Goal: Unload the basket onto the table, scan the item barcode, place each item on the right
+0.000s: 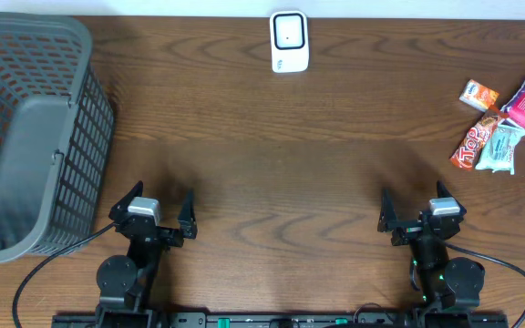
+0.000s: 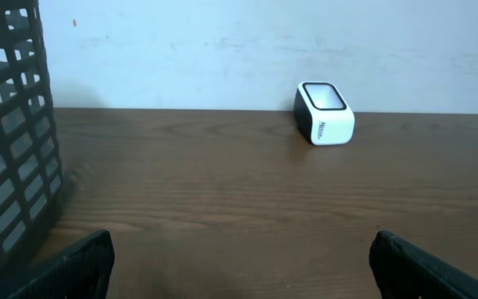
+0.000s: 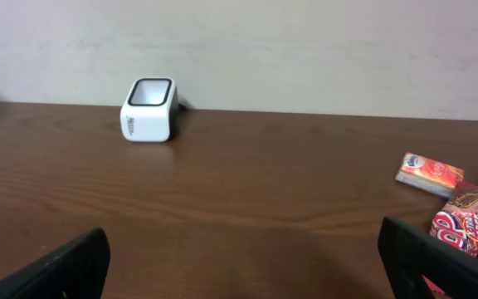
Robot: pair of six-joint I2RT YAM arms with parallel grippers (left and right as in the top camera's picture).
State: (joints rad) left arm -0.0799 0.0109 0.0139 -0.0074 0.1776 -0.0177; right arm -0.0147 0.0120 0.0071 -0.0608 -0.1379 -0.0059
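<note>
Overhead, the white barcode scanner [image 1: 289, 41] is seen at twelve o'clock on the table [image 1: 272, 164], well apart from both arms. The snack packets [image 1: 504, 123] are heaped at two o'clock, and a grey basket [image 1: 98, 128] is set at nine. The left gripper [image 1: 157, 211], at seven o'clock, and the right gripper [image 1: 415, 210], at five, are spread wide, with nothing grasped.

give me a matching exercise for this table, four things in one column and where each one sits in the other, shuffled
Things:
1. grey plastic mesh basket
2. white box-shaped scanner
3. colourful snack packets
4. left gripper

Places on the brown wooden table:
a. far edge, middle
b. near edge, left of centre, open and empty
c. right side
d. left side

Pairs: 1-d, 2-a, 3-c, 4-b
</note>
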